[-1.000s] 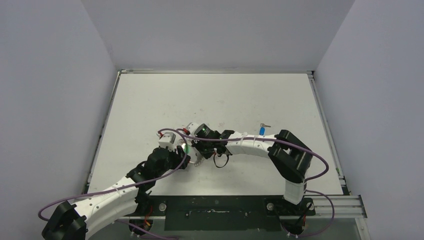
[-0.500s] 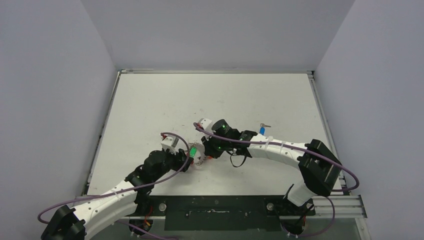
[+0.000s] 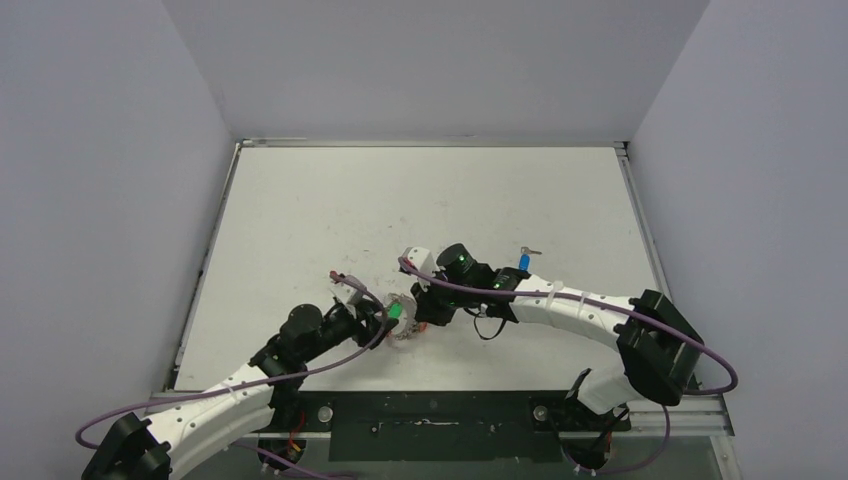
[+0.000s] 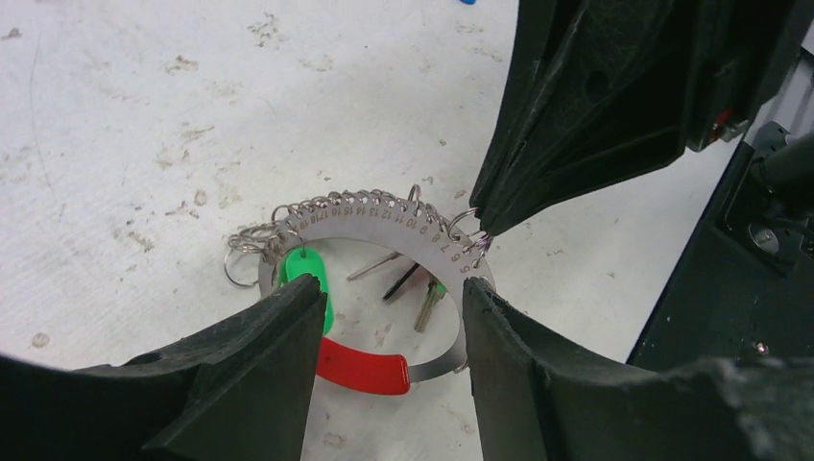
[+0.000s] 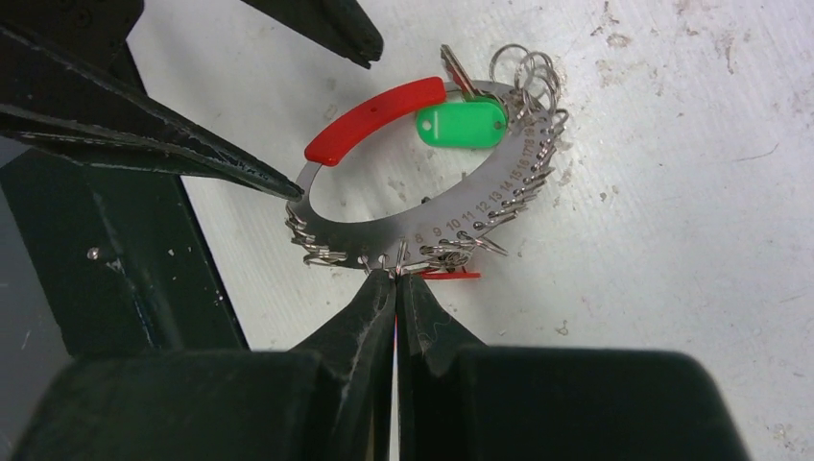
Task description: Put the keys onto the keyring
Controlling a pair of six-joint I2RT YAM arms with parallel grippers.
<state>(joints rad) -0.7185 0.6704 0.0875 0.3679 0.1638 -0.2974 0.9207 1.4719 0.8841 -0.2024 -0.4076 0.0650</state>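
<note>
**Keyring pinched at its rim, close to the bench's near edge**

The keyring (image 4: 384, 213), a flat numbered metal band with a red curved section (image 4: 360, 371) and a fringe of small wire rings, is held tilted above the white bench (image 3: 330, 210). It is over the near half, not far from the black rail (image 3: 440, 410) that runs along the bench's front edge. In the left wrist view that dark edge shows just to the right of the band.

The right fingers (image 5: 360, 327) are clenched together. Their tips meet on the small wire rings at the band's outer rim, around the low numbers. A red sliver (image 5: 451, 276) pokes out from under the band just beside those tips.

The left fingers (image 4: 259, 336) are spread apart and straddle the loop without clamping it. One tip is near the green key (image 4: 309, 274), whose plastic head hangs from the band near the red section. The other tip stands just outside the band's opposite end. Metal key blades lie inside the loop.

The two arms meet nose to nose over the keyring, so there is little room between them. The blue key (image 3: 523, 261) lies on the bench well apart, beyond the right forearm. Past it, white surface runs on to the far edge.
</note>
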